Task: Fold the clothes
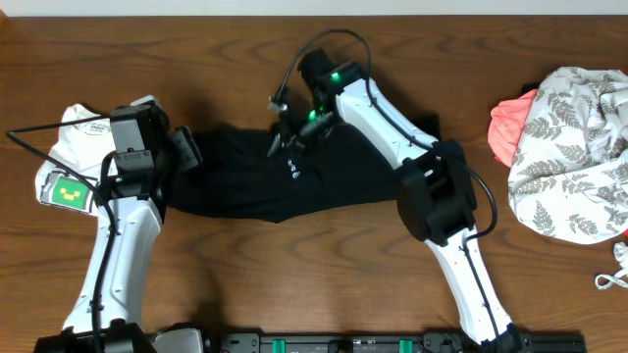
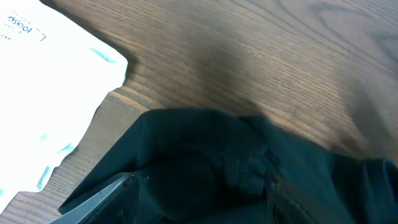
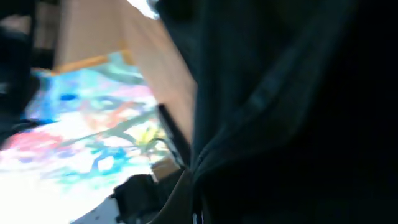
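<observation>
A black garment point(image 1: 245, 176) with tiny white logos lies spread across the middle of the table. My left gripper point(image 1: 184, 149) is at its left edge. In the left wrist view the two fingers stand apart with bunched black cloth point(image 2: 205, 168) below them. My right gripper point(image 1: 287, 134) is over the garment's top middle. In the right wrist view black cloth point(image 3: 292, 112) hangs close over the lens and hides the jaws, and the gripper looks shut on it. A folded white garment point(image 1: 83, 132) lies at far left and also shows in the left wrist view point(image 2: 43, 93).
A heap of clothes lies at the right edge: a white leaf-print piece point(image 1: 574, 152) and a coral one point(image 1: 508, 127). A small white item point(image 1: 616, 270) lies near the right front. The brown wooden table point(image 1: 294, 284) shows in front.
</observation>
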`<move>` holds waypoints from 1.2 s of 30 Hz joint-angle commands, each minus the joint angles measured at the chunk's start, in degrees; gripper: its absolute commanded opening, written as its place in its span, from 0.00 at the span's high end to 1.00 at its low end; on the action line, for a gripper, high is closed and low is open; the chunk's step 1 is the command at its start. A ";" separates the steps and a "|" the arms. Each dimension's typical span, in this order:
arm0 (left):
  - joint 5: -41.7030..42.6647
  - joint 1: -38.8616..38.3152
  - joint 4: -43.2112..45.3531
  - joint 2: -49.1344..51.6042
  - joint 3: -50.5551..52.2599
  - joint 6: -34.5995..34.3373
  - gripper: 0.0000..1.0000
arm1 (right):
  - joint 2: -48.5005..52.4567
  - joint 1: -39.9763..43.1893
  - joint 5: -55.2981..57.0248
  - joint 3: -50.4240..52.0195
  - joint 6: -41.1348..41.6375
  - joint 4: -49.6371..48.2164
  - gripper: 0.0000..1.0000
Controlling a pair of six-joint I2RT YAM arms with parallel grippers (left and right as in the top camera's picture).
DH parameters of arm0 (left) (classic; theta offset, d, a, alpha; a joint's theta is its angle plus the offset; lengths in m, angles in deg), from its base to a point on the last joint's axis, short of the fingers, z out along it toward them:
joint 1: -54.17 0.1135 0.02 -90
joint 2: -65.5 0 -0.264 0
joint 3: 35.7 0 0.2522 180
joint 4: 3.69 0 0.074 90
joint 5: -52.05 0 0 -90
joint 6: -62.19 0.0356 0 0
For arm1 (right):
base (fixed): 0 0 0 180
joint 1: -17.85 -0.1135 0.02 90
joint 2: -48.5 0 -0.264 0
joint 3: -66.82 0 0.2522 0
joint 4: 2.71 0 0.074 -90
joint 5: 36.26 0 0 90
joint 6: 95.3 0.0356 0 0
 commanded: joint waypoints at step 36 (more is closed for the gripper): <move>-0.02 0.13 0.24 0.26 -0.09 -0.76 0.34 | -9.33 -0.81 27.47 -3.04 -12.48 -1.95 0.89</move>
